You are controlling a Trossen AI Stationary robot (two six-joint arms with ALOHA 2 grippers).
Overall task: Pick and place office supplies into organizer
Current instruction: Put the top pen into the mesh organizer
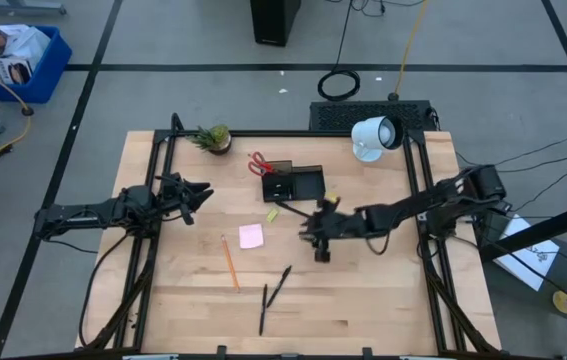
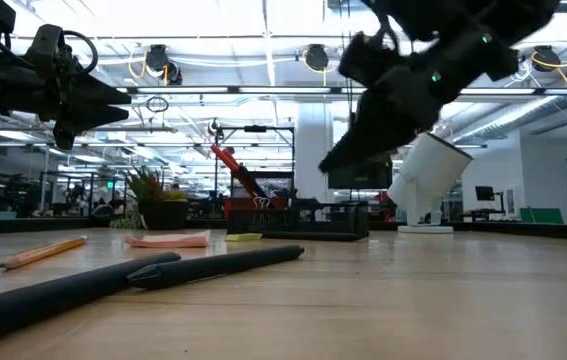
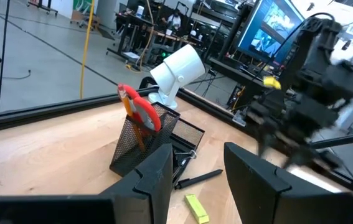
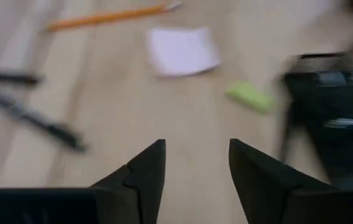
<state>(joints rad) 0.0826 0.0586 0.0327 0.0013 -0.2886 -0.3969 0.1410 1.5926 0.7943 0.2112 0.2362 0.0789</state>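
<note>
A: Overhead view?
B: Black organizer (image 1: 294,183) at twelve o'clock, red scissors (image 1: 259,163) in its cup. Right gripper (image 1: 320,243) hovers mid-table, left gripper (image 1: 195,197) waits at nine o'clock.
A: Wrist views?
B: Both grippers' fingers spread, empty. Pink pad (image 4: 183,50), pencil (image 4: 106,16) and pens (image 4: 27,113) lie ahead of the right one

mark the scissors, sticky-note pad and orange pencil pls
red-handled scissors (image 1: 259,163), high view, on the red handles above the organizer cup.
pink sticky-note pad (image 1: 251,236), high view, middle of the top sheet.
orange pencil (image 1: 230,263), high view, mid-shaft.
</note>
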